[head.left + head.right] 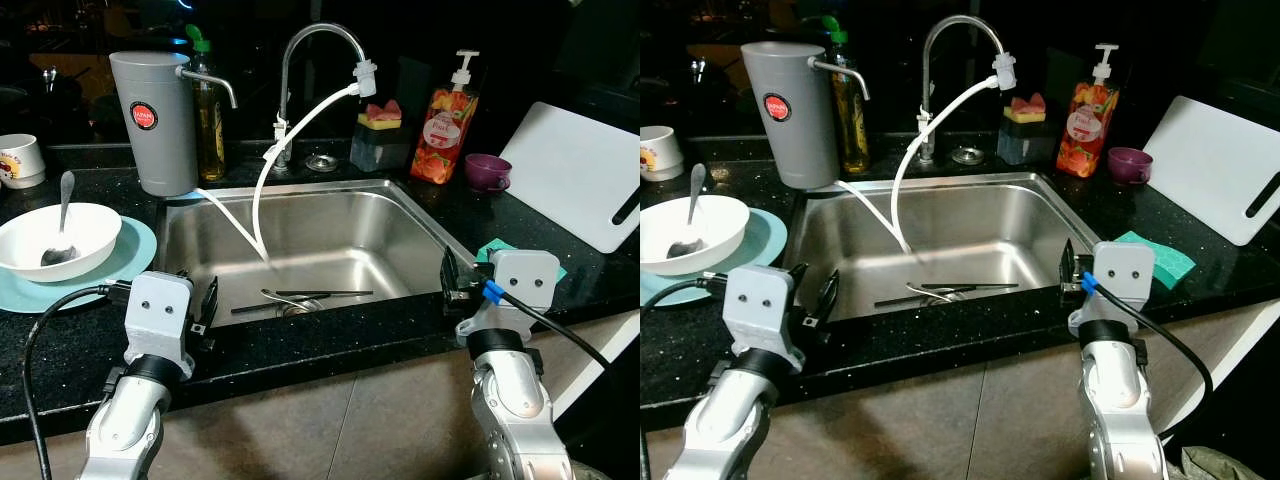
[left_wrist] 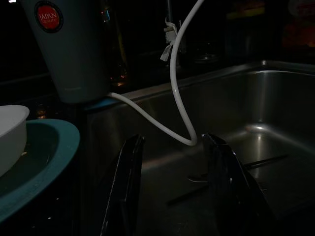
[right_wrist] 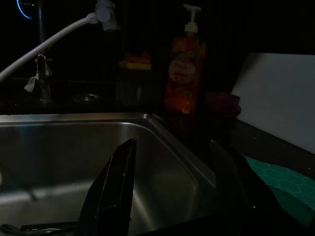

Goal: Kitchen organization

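left gripper (image 1: 203, 308) sits low left of the frame, right at the front lip of the sink (image 1: 400, 205), its two black fingers parted and holding nothing. through its wrist view the gap between them frames the basin wall and the white hose (image 2: 176, 93) drooping across. right gripper (image 1: 451, 276) is at the lower right, at the sink's front right corner, fingers spread wide too, empty, with the green sponge (image 1: 489, 248) just beside it on the black counter (image 1: 290, 345).

out from there, down in the centre of the frame, a few pieces of cutlery (image 1: 310, 296) lie on the sink floor by the drain: what looks like chopsticks and a fork or spoon, too small to tell which. to the far left, a white bowl (image 1: 85, 235) with a spoon (image 1: 62, 215) in it sits on a teal plate (image 1: 135, 255). upper left, the grey water filter (image 1: 155, 120) stands at the sink's back corner; upper right, the soap bottle (image 1: 446, 120), a purple cup (image 1: 487, 171) and the white cutting board (image 1: 575, 175).

my read: nothing's been grabbed yet, this is the approach, both arms squared up to the sink. the likely first job is the cutlery in the basin. that calls for reaching down and in over the rim, then a fine pinch on thin flat metal lying against steel, while keeping clear of the hose.
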Motion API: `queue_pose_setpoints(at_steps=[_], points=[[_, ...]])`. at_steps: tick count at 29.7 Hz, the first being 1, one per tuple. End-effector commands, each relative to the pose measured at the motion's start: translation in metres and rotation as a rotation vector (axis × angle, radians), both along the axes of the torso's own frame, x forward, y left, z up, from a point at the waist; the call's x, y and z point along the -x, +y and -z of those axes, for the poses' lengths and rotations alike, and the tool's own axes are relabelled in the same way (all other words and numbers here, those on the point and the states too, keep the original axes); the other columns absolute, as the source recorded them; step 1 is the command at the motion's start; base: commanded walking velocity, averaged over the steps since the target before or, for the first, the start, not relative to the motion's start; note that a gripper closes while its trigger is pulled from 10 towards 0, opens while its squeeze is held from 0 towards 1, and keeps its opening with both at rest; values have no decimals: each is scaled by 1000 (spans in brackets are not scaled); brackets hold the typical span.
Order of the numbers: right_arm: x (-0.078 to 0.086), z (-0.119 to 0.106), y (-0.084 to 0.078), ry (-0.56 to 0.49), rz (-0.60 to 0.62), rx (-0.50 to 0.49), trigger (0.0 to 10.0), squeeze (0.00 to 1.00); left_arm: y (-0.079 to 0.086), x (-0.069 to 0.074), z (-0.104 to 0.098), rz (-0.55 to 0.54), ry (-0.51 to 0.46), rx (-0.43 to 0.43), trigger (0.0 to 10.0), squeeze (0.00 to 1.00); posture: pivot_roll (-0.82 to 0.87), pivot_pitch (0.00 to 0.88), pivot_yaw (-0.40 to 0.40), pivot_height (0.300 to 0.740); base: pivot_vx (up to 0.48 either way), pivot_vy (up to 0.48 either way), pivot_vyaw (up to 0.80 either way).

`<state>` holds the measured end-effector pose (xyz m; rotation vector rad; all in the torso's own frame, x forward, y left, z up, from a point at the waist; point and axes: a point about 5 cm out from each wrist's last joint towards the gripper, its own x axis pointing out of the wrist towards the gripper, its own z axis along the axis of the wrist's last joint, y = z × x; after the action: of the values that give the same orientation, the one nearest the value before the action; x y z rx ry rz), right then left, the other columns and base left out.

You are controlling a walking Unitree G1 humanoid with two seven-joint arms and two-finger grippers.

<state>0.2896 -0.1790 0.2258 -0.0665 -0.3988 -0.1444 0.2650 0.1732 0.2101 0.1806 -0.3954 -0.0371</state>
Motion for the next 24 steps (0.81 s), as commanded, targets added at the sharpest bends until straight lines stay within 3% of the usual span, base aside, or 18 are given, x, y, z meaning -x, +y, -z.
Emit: queue_pose_setpoints(at_steps=[1, 24], points=[[0, 0, 0, 0, 1, -7, 10000, 0, -1, 1, 3, 5, 7, -3, 10000, 0, 115, 114, -84, 740, 0, 0, 0], [1, 2, 1, 4, 3, -12, 10000, 0, -1, 0, 2, 7, 7, -4, 10000, 0, 118, 118, -81, 740, 0, 0, 0]])
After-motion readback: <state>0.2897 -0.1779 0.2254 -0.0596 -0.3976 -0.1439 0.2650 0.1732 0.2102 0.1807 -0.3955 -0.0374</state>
